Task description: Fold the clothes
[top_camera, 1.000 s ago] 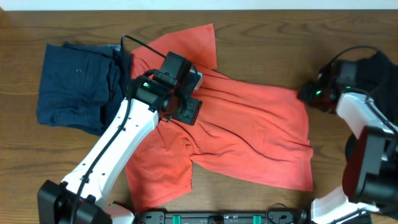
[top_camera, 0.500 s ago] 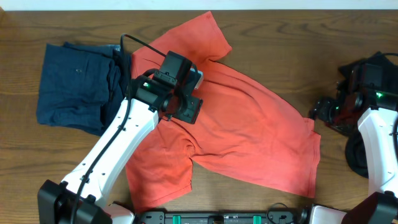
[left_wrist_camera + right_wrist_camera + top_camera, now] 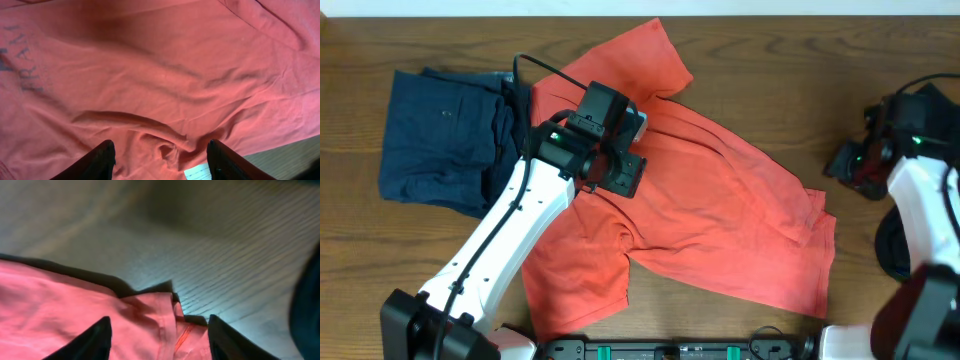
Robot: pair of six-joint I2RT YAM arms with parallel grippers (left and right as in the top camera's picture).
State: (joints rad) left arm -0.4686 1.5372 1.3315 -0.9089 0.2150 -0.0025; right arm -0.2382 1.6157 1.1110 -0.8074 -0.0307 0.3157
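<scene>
At the far left a dark navy garment (image 3: 435,140) lies in a rough folded heap on the table (image 3: 800,70), its right edge touching the coral T-shirt (image 3: 720,230). I leave it alone for now.

My left claw (image 3: 610,150) hangs over the shirt's upper left part. From the left wrist, its fingers stand about half apart with nothing pinched. A raised ridge of cloth runs between them, and the tips float well above the fabric. Faded lettering (image 3: 25,75) shows on the shirt to one side.

The shirt sprawls across the middle of the table, creased, one sleeve pointing towards the far edge and the hem at the near right. I judge it light, limp and not slippery. It will drape and bunch rather than hold a line, so a pinch in the middle only drags up a wrinkle. Corners, hem or sleeve seams are the places to take hold, one claw at each end so the edge stays taut.

My right claw (image 3: 850,165) is over bare wood just beyond the shirt's right edge. From the right wrist, its fingers (image 3: 97,335) are spread with nothing in them, and a turned-over corner of the shirt (image 3: 150,310) lies below.
</scene>
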